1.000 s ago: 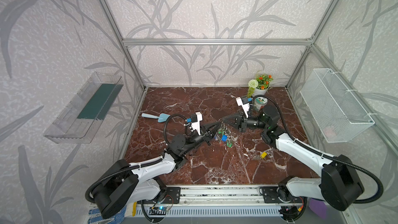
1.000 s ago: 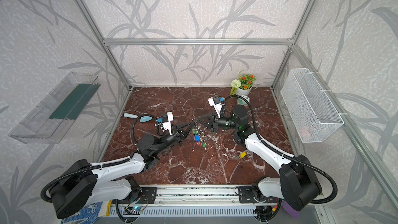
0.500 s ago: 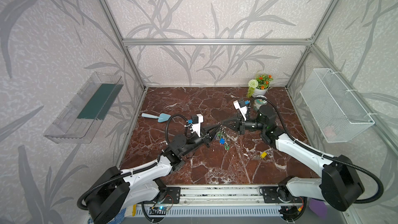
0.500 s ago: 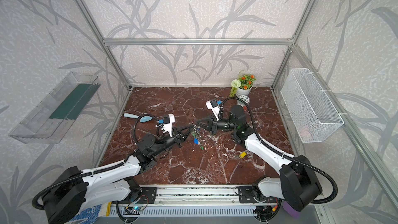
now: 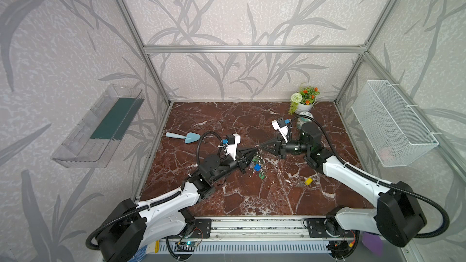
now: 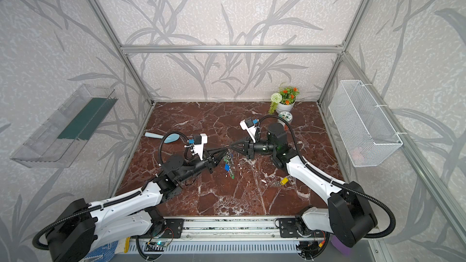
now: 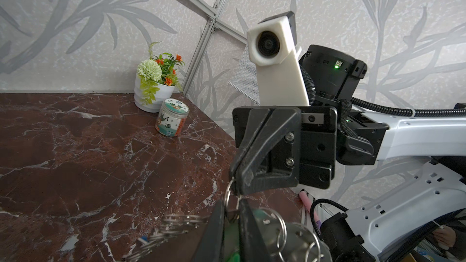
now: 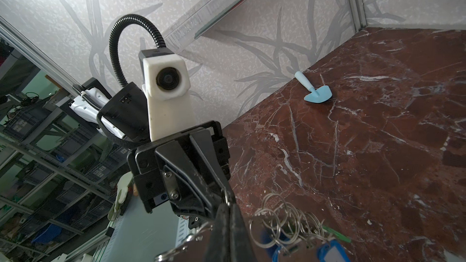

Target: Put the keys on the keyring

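My right pincer [image 5: 260, 146] is pinched shut on the keyring [image 7: 228, 194], above the table [image 5: 252, 197]. My left pincer [image 5: 255, 150] is narrow at the same ring; I cannot tell if it grips. The keys [image 5: 308, 180] with the yellow tag lie on the table, well apart. I think I am holding the ring ready; next, one pincer must let go and fetch them.

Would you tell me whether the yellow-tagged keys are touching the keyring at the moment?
Apart. In both top views the keys lie on the table, with a clear stretch of bare marble separating them from the keyring.
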Robot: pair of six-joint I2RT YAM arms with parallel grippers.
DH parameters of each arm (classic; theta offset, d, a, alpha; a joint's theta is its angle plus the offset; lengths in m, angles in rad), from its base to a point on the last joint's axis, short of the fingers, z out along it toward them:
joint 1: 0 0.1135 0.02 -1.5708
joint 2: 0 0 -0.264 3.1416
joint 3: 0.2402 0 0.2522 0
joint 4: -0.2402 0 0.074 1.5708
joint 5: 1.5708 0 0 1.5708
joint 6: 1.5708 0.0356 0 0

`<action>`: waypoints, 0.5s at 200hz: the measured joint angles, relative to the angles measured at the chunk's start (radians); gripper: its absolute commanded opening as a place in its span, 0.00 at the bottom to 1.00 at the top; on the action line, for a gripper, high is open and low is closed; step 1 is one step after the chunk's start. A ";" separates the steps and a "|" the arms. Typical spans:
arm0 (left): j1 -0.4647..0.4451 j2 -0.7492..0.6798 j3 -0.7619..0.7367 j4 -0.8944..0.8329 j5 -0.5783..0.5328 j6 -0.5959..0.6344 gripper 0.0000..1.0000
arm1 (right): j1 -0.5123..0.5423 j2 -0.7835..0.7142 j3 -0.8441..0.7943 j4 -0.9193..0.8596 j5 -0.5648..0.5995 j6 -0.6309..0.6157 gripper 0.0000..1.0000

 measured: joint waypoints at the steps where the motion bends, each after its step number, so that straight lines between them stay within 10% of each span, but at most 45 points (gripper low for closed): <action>1: 0.000 0.000 0.000 -0.001 0.000 0.000 0.13 | 0.000 0.000 0.000 -0.002 0.000 -0.002 0.00; 100: 0.004 0.007 0.035 -0.091 0.021 0.021 0.13 | -0.005 0.004 0.021 -0.084 -0.018 -0.069 0.00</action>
